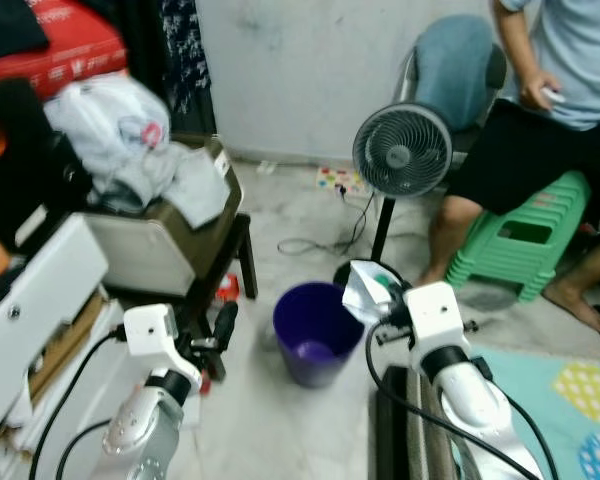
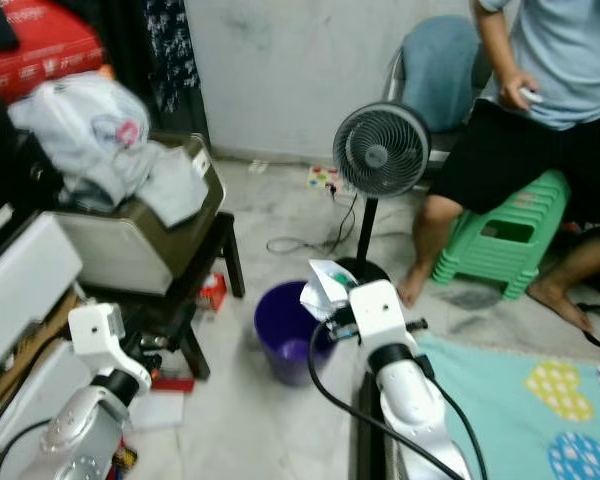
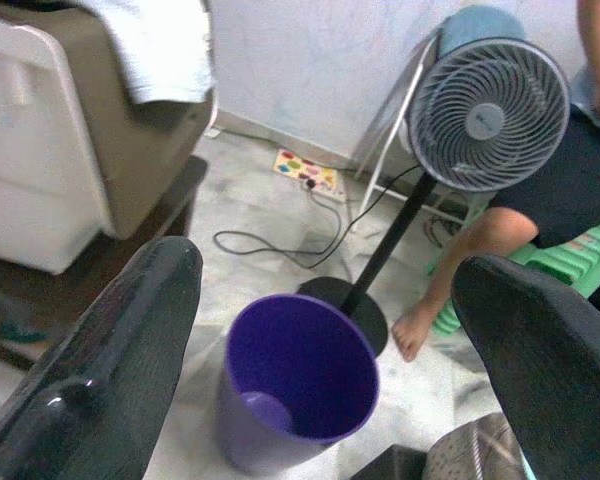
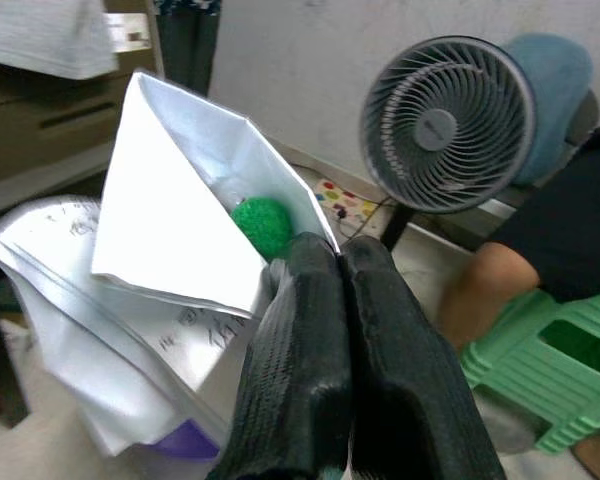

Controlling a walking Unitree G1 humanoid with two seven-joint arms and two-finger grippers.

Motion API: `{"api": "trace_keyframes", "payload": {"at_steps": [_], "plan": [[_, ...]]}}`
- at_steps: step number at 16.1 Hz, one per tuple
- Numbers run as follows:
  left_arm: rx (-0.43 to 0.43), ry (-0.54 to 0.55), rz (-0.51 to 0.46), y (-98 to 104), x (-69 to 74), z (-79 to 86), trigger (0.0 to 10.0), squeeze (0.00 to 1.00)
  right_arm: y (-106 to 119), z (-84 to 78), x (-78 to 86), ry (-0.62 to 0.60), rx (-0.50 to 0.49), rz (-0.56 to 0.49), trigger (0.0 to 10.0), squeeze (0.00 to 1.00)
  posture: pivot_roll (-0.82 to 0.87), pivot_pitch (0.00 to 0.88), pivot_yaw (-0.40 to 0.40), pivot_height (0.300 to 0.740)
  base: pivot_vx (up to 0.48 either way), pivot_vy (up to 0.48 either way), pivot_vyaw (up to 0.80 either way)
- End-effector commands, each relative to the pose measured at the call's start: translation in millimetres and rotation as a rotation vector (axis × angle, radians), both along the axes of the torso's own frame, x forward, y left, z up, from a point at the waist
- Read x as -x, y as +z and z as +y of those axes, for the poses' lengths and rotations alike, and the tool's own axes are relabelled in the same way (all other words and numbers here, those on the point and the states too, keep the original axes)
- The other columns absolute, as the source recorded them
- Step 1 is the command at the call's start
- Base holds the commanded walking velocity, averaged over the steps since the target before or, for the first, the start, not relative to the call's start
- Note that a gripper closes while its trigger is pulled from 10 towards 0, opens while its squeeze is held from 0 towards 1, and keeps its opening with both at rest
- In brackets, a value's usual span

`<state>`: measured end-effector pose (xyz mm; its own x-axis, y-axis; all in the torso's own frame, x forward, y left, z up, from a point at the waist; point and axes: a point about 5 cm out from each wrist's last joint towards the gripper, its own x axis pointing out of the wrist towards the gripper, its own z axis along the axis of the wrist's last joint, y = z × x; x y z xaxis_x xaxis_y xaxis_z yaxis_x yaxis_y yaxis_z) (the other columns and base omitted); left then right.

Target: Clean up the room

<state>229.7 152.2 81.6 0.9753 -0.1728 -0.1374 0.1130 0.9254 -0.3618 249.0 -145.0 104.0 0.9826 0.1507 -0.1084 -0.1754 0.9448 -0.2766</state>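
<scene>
Right wrist view, right hand pinching white wrapper

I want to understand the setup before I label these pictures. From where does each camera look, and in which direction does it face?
Left eye and right eye views: on the head, facing forward and down at the purple bin and standing fan; both silver arms show.
Left wrist view: along the open left gripper, into the bin.
Right wrist view: along the right gripper, shut on crumpled white paper.
All views share the fan and the seated person.
</scene>
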Motion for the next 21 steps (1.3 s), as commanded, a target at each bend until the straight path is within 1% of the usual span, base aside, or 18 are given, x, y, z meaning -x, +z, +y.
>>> {"api": "trace_keyframes", "payload": {"at_steps": [1, 14, 21], "plan": [[0.009, -0.021, -0.011, 2.9, -1.6, -7.4, 10.0, 0.00, -2.4, -9.5, -0.2, -0.039, -0.004, 0.014, 10.0, 0.00, -0.06, 0.000, 0.016, 0.740, 0.319, 0.000, 0.00], [0.001, -0.027, -0.011, 1.8, -4.0, -7.1, 10.0, 0.00, -5.9, -9.6, -3.0, -0.045, -0.005, 0.026, 10.0, 0.00, -0.06, 0.000, 0.015, 0.740, 0.326, 0.000, 0.00], [0.003, -0.028, 0.000, 0.5, -3.0, -7.1, 10.0, 0.00, -6.7, -10.3, -1.1, -0.050, -0.008, 0.032, 10.0, 0.00, -0.07, 0.000, 0.021, 0.740, 0.291, 0.000, 0.00]]}}
